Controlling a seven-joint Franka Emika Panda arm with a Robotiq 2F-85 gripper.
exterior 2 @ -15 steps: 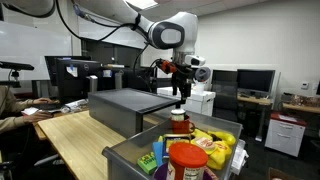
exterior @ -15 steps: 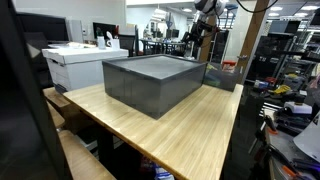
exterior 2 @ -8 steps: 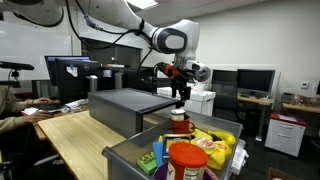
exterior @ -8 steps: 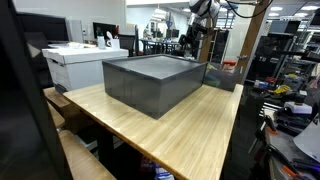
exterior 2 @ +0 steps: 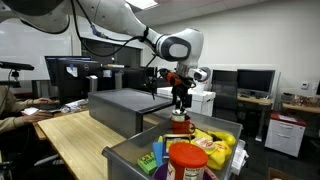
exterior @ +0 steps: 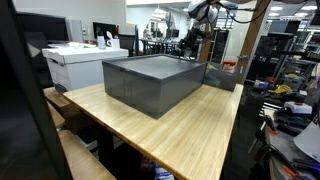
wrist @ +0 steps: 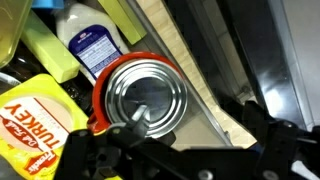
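Observation:
In the wrist view a can with a shiny metal lid stands upright in a red mug in a grey bin of groceries point(exterior 2: 128, 156). My gripper point(wrist: 190, 132) hangs just above it, open, with the can nearer the left finger and nothing between the fingers. In an exterior view the gripper point(exterior 2: 180, 100) hovers a little above the can point(exterior 2: 179, 123). From the opposite side the gripper point(exterior: 193, 42) shows small at the far end of the table. Beside the can lie a white bottle point(wrist: 88, 42) and a yellow pack marked TURKEY point(wrist: 38, 120).
A large dark grey box point(exterior: 150, 80) sits mid-table on the wooden top point(exterior: 190, 135); it also shows behind the bin point(exterior 2: 125, 105). In the bin are a red-lidded jar point(exterior 2: 186, 160), yellow packs point(exterior 2: 216, 146) and a green item point(exterior 2: 158, 150). A white storage box point(exterior: 80, 62) stands beside the table.
The gripper has come down a little toward the can, staying open. The objects in the bin have not moved.

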